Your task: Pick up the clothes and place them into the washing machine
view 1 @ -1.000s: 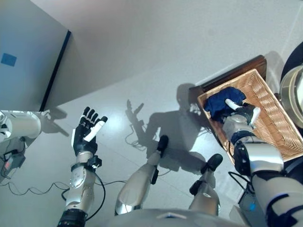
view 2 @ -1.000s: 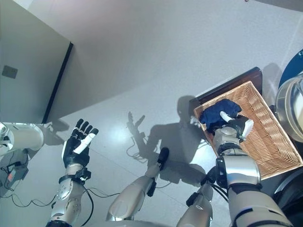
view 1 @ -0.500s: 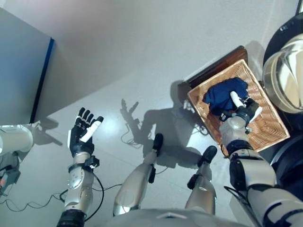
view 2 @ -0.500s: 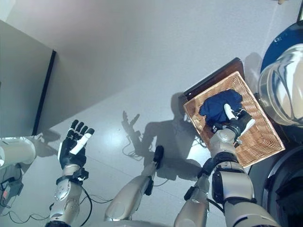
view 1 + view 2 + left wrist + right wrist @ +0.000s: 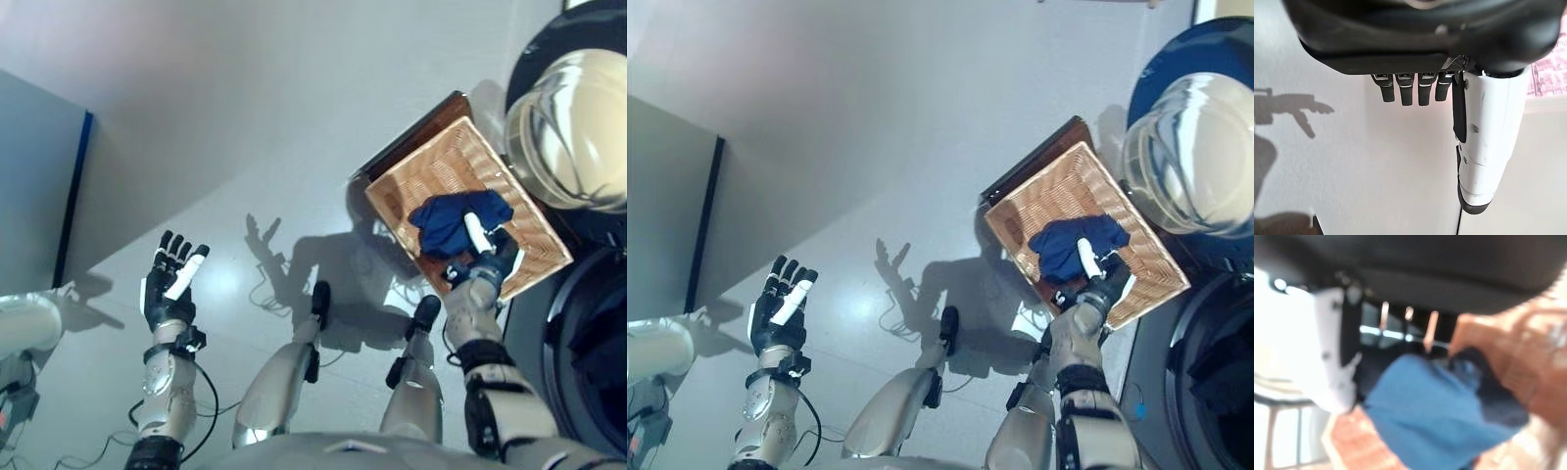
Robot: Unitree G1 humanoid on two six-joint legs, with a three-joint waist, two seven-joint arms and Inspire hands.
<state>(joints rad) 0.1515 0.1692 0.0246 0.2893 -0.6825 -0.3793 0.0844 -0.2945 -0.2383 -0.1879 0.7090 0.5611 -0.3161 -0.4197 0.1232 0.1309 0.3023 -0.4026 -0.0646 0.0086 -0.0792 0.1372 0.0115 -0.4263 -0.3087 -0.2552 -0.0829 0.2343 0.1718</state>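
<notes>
At the near end of a wicker basket (image 5: 431,171), a bundle of dark blue clothes (image 5: 443,221) hangs bunched above the woven floor, held in the robot's right hand (image 5: 483,257). The white-covered thumb lies across the fabric, and the wrist view shows the cloth (image 5: 1440,421) pressed up against the palm between thumb and fingers, so the hand appears closed on the garment, though the fingers themselves are too blurred to read clearly. The basket sits on a dark brown stand (image 5: 1038,157) whose edge shows along its far side. Just beyond the basket, at the upper right, stands the washing machine (image 5: 1161,59) with its clear, rounded door (image 5: 568,132) swung out; the dark opening of the drum (image 5: 593,352) shows at the lower right edge. Well apart from all this, on the other side of the pale grey floor (image 5: 294,117), the left hand (image 5: 168,289) is held up with its fingers (image 5: 1403,90) straight and spread, holding nothing. A grey panel with a blue edge (image 5: 69,196) stands along the far left.
</notes>
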